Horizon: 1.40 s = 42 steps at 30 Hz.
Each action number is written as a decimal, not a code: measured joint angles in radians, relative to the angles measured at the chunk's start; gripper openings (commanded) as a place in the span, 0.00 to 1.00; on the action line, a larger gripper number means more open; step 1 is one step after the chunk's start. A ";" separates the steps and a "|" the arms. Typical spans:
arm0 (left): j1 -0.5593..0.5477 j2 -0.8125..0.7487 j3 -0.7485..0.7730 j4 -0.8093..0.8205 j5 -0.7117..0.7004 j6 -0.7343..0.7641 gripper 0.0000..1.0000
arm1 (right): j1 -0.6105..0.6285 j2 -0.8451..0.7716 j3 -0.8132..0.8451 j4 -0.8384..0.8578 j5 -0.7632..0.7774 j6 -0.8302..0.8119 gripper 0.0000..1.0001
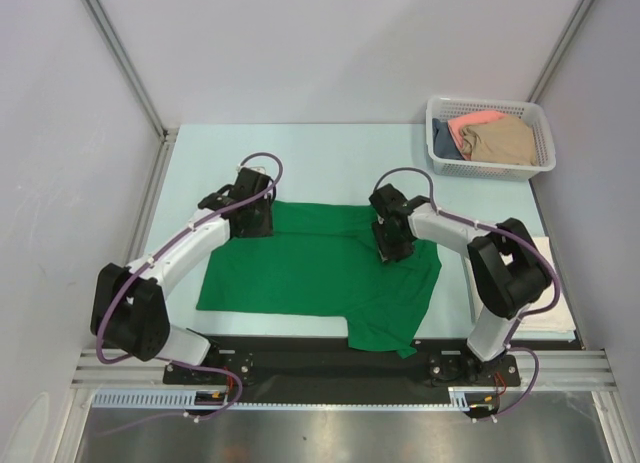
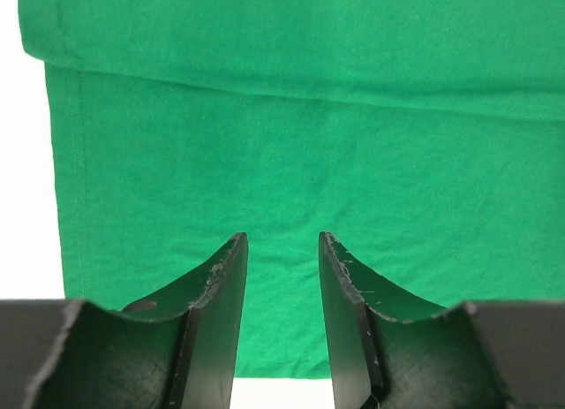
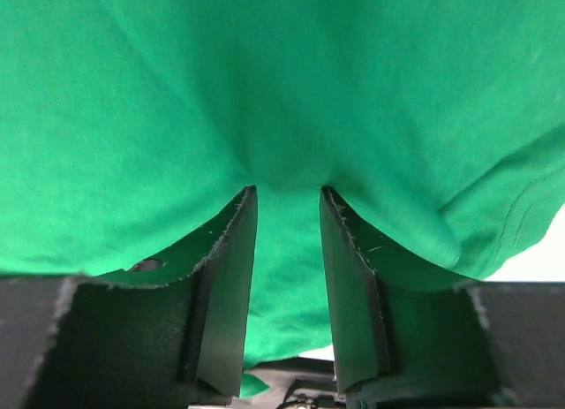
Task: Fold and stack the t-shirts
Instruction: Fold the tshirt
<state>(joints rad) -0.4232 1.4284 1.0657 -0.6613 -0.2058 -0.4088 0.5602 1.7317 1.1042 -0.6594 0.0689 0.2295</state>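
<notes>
A bright green t-shirt [image 1: 310,268] lies spread on the table, one sleeve hanging over the near edge. My left gripper [image 1: 250,221] stands at its far left corner. In the left wrist view its jaws [image 2: 282,237] are open over flat green cloth [image 2: 309,144]. My right gripper [image 1: 393,245] is down on the shirt's far right part. In the right wrist view creases in the green cloth [image 3: 265,91] run into its fingertips [image 3: 287,190], and smooth cloth lies below the open gap between them. A folded cream-white t-shirt [image 1: 555,308] lies at the right edge.
A white mesh basket [image 1: 487,101] stands at the back right, holding a salmon-pink shirt [image 1: 472,121], a tan one [image 1: 505,141] and a dark blue one [image 1: 443,141]. A black rail [image 1: 320,361] runs along the near edge. Grey walls close in the table.
</notes>
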 measured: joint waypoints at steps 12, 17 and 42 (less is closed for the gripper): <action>0.000 0.063 0.050 0.003 0.001 0.011 0.43 | -0.015 0.108 0.132 -0.014 0.095 -0.006 0.25; 0.000 0.085 0.061 0.004 0.008 0.018 0.43 | -0.076 0.121 0.195 -0.027 0.114 -0.007 0.28; 0.000 0.111 0.083 -0.003 0.061 0.025 0.44 | -0.201 -0.148 -0.018 0.191 -0.307 0.244 0.46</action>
<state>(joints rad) -0.4232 1.5391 1.1488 -0.6640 -0.1452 -0.3840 0.3592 1.5833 1.0866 -0.4686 -0.2386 0.4736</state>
